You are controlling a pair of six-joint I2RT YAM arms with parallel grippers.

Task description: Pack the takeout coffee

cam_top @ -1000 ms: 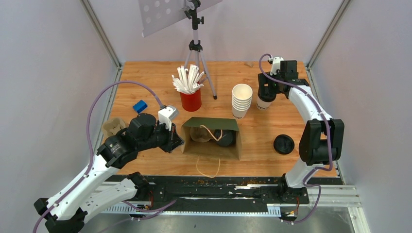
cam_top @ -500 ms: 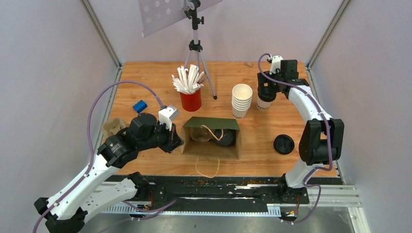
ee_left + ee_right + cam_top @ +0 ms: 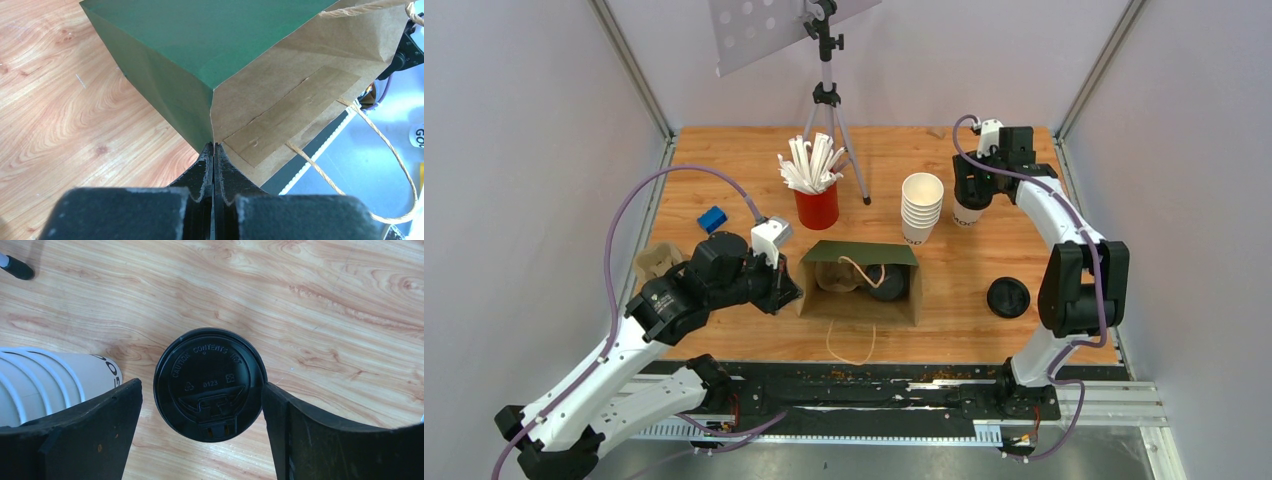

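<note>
The takeout coffee, a white paper cup (image 3: 964,217) capped with a round black lid (image 3: 210,384), stands at the back right of the table. My right gripper (image 3: 201,392) hangs over it, open, one finger on each side of the lid. The left finger (image 3: 95,427) stands clear of the lid; the right finger (image 3: 320,437) is right at its rim. My left gripper (image 3: 214,146) is shut on the corner edge of the paper bag (image 3: 220,45), green outside and brown inside. In the top view the bag (image 3: 864,312) sits at the table's middle with its mouth open.
Inside the bag there is another black-lidded cup (image 3: 887,283). A loose black lid (image 3: 1008,297) lies right of the bag. A stack of white cups (image 3: 921,208) stands just left of my right gripper. A red cup of straws (image 3: 816,207), a tripod (image 3: 827,100), a blue block (image 3: 712,218) and a cardboard carrier (image 3: 654,262) are also here.
My right gripper has stayed in place over the lidded cup and its jaws have narrowed a little. The left gripper and bag have not moved.
</note>
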